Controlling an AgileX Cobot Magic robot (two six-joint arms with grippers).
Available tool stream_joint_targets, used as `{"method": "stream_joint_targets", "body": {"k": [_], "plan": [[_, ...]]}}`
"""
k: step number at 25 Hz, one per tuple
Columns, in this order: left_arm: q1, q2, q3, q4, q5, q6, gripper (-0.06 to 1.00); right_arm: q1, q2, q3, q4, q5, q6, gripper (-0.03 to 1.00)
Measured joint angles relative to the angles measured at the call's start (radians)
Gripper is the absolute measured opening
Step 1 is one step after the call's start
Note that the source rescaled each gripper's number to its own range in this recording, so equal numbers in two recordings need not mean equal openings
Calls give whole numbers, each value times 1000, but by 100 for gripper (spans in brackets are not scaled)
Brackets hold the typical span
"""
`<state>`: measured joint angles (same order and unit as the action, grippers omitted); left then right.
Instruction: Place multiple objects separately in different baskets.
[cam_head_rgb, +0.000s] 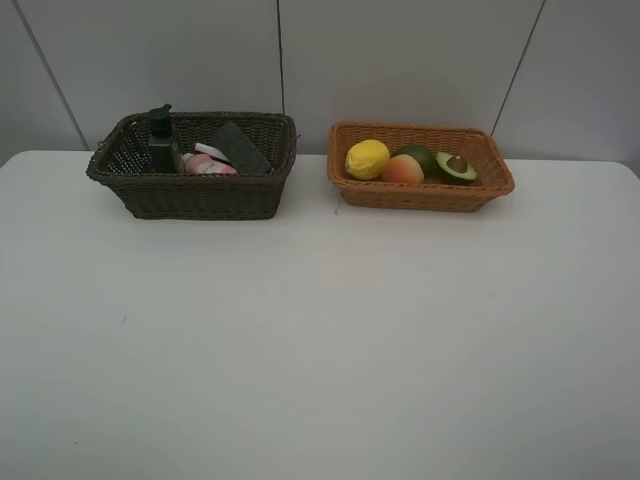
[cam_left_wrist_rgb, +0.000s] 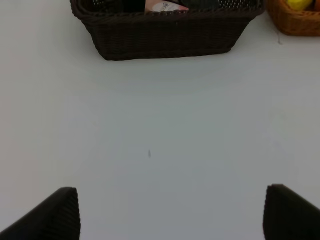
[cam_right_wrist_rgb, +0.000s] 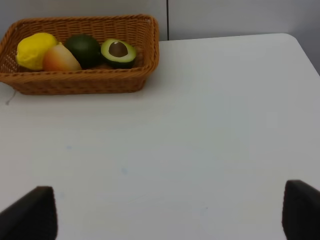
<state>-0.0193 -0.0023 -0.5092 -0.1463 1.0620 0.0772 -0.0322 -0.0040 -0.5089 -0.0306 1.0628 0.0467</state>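
The dark brown basket (cam_head_rgb: 190, 195) stands at the back left and holds the dark green pump bottle (cam_head_rgb: 162, 140), the pink bottle (cam_head_rgb: 208, 166), the black eraser (cam_head_rgb: 238, 148) and the white marker (cam_head_rgb: 212, 152). The orange-tan basket (cam_head_rgb: 420, 194) at the back right holds the yellow lemon (cam_head_rgb: 367, 159), the peach (cam_head_rgb: 402, 169), the whole avocado and the halved avocado (cam_head_rgb: 457, 168). Neither gripper shows in the high view. My left gripper (cam_left_wrist_rgb: 170, 212) is open and empty over bare table, well short of the brown basket (cam_left_wrist_rgb: 165, 35). My right gripper (cam_right_wrist_rgb: 170, 212) is open and empty, well short of the tan basket (cam_right_wrist_rgb: 80, 80).
The white table (cam_head_rgb: 320, 340) runs back to a grey panelled wall (cam_head_rgb: 400, 60). Its right rear corner shows in the right wrist view (cam_right_wrist_rgb: 295, 42). A small dark speck (cam_left_wrist_rgb: 149, 153) marks the table surface.
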Motion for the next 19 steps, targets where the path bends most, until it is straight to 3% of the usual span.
{"method": "stream_joint_targets", "body": {"k": [19], "plan": [[0, 0, 0, 0, 0, 0, 90, 0, 0, 0, 0, 0, -1, 99]]}}
